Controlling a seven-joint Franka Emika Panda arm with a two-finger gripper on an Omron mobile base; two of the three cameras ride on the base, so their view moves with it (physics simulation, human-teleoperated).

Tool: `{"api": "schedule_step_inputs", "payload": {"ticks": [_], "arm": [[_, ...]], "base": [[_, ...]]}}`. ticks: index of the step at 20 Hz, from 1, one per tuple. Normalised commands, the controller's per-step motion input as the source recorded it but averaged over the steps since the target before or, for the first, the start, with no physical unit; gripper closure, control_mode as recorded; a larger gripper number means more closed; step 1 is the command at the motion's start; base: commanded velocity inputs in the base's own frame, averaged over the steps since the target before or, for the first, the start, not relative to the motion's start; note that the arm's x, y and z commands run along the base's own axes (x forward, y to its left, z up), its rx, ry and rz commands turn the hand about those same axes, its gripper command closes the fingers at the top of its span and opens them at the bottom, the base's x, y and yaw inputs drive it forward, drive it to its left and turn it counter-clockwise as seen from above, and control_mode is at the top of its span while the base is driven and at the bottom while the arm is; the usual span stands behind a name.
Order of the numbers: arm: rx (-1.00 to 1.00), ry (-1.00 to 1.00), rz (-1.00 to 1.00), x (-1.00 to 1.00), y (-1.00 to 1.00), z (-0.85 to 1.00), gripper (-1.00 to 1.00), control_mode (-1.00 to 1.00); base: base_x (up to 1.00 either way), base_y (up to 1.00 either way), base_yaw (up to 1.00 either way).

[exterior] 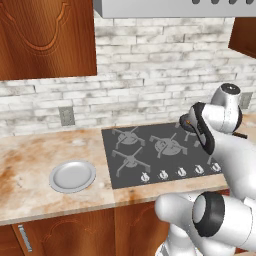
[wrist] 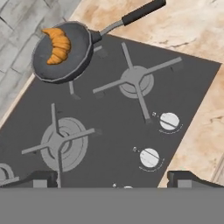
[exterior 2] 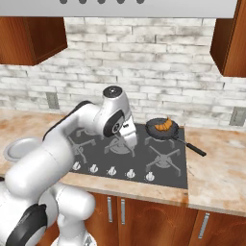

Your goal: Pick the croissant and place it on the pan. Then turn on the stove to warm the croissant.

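Observation:
The golden-brown croissant (wrist: pixel 58 45) (exterior 2: pixel 165 125) lies inside the small dark pan (wrist: pixel 76 54) (exterior 2: pixel 156 129), which sits on the far right burner of the stove (exterior 2: pixel 161 166) (exterior: pixel 150 150). The pan's long black handle (wrist: pixel 140 12) (exterior 2: pixel 192 146) points out over the counter. My gripper (exterior 2: pixel 131 143) (wrist: pixel 114 178) hangs above the middle of the cooktop, left of the pan and apart from it. It is open, its fingertips (wrist: pixel 41 178) wide apart with nothing between them. Two round knobs (wrist: pixel 169 121) with white markings show near the stove's front edge.
A light grey plate (exterior: pixel 72 175) lies bare on the counter left of the stove. The row of knobs (exterior 2: pixel 112 171) runs along the cooktop's front. A brick wall stands behind, with wooden cabinets and a hood above. Marble counter (exterior 2: pixel 216 163) extends to the right.

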Motion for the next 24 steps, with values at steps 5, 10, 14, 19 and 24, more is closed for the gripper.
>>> {"api": "schedule_step_inputs", "payload": {"ticks": [5,10,14,19,24], "arm": [[0.00,0.13,0.04,-0.09,0.00,0.00,-1.00,-1.00],[0.00,0.21,0.09,-0.03,0.00,0.00,-1.00,-1.00],[0.00,0.22,0.09,-0.03,0.00,-0.08,-1.00,-1.00],[0.04,0.12,0.10,-0.06,0.00,-0.24,-1.00,-1.00],[0.05,0.00,0.12,-0.19,0.00,-0.31,-1.00,-1.00]], "base": [[0.00,0.00,0.00],[0.00,0.00,0.00],[0.00,0.00,0.00],[0.00,0.00,0.00],[0.00,0.00,0.00]]}}
